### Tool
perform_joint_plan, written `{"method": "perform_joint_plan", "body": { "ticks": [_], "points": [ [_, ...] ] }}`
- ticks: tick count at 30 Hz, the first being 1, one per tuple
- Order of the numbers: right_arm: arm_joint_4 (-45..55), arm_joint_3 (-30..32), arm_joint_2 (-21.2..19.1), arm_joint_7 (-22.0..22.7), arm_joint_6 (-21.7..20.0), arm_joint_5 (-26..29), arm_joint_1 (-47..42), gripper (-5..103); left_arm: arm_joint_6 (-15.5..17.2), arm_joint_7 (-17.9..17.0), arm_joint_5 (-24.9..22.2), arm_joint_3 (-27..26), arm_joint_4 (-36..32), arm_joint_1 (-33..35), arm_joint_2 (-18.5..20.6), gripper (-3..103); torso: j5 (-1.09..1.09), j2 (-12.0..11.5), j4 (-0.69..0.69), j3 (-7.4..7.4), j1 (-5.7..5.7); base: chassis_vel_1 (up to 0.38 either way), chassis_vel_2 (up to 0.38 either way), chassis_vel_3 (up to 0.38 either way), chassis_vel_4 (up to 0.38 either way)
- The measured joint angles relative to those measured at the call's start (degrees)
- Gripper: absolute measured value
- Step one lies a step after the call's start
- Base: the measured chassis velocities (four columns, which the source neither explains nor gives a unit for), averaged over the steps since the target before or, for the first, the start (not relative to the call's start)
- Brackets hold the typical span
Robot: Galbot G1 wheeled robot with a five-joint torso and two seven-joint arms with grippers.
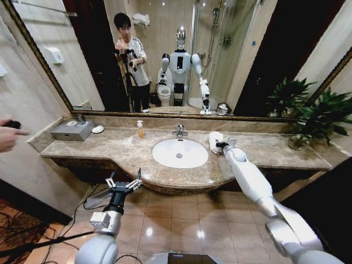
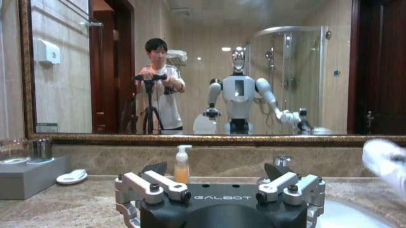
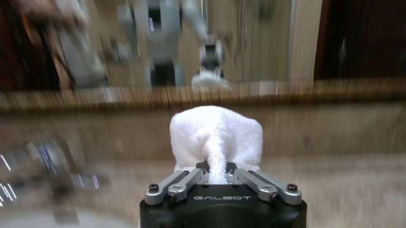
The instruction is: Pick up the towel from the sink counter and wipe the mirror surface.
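A white towel (image 1: 215,142) hangs bunched just above the sink counter (image 1: 264,149), right of the oval basin (image 1: 180,153). My right gripper (image 1: 221,145) is shut on the towel (image 3: 217,135), its fingers (image 3: 190,179) pinching a fold at the cloth's lower middle. The wide framed mirror (image 1: 165,55) rises behind the counter and shows my reflection. My left gripper (image 1: 124,182) stands open in front of the counter's curved edge, left of the basin, holding nothing. Its open fingers (image 2: 155,185) face the mirror (image 2: 190,71).
A chrome faucet (image 1: 179,131) stands behind the basin. A soap pump bottle (image 1: 140,129), a small dish (image 1: 97,129) and a grey tray (image 1: 72,130) sit on the counter's left. A potted plant (image 1: 308,113) fills the right end. A person's hand (image 1: 10,135) shows at the left edge.
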Motion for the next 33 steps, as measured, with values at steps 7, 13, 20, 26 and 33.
{"method": "perform_joint_plan", "body": {
  "ticks": [7,13,20,26,33],
  "points": [
    [22.2,10.5,-1.2,0.0,-1.0,-0.6,-12.2,10,0.0,0.0,0.0,0.0,0.0,0.0,0.0,100,-0.01,0.0,-0.04,-0.01,-0.02,0.0,0.0,0.0,0.0],
    [30.5,15.3,0.5,0.0,-0.5,-2.5,-18.6,10,0.0,0.0,0.0,0.0,0.0,0.0,0.0,100,0.0,0.0,-0.02,-0.01,-0.02,0.0,0.0,0.0,0.0],
    [35.6,16.6,0.4,0.4,-2.6,-1.6,-21.1,10,0.0,0.0,0.0,0.0,0.0,0.0,0.0,100,0.0,0.0,-0.01,-0.01,-0.02,0.0,0.0,0.0,0.0],
    [38.2,16.6,-0.1,1.1,-3.8,-1.3,-21.5,10,0.0,0.0,0.0,0.0,0.0,0.0,0.0,100,-0.01,0.0,-0.02,-0.01,-0.02,-0.031,0.03,0.029,-0.034],
    [39.2,15.5,1.2,1.7,-4.1,-1.7,-21.6,10,0.0,0.0,0.0,0.0,0.0,0.0,0.0,100,0.0,0.0,0.0,0.01,0.02,-0.075,0.086,0.095,-0.083]
  ]
}}
